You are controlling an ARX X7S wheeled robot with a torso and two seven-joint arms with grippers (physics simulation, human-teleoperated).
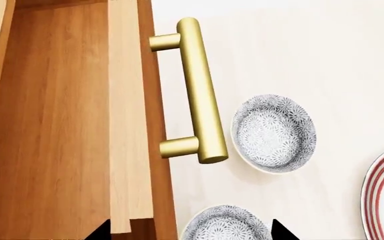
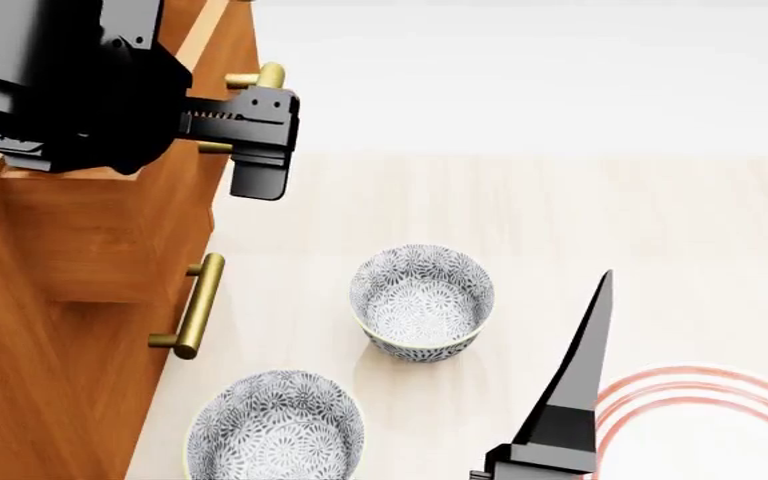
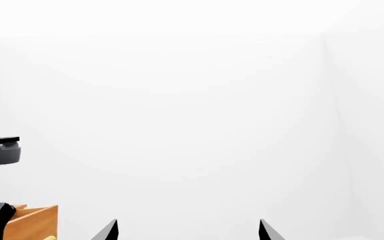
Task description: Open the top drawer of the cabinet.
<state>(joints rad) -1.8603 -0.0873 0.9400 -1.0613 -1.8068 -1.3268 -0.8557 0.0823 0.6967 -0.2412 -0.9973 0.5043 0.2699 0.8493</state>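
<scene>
head view looks down; left wrist close on the cabinet [image 1: 58,125], shared.

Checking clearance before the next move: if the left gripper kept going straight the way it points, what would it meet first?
Probably the nearer patterned bowl, between the left gripper fingertips, past the top drawer and its handle; depth is unclear.

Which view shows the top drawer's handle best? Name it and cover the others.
Left wrist view: the handle shows whole, bar and both posts, on the top drawer front. In the head view the left gripper hides most of it. The right wrist view shows only a cabinet corner.
</scene>
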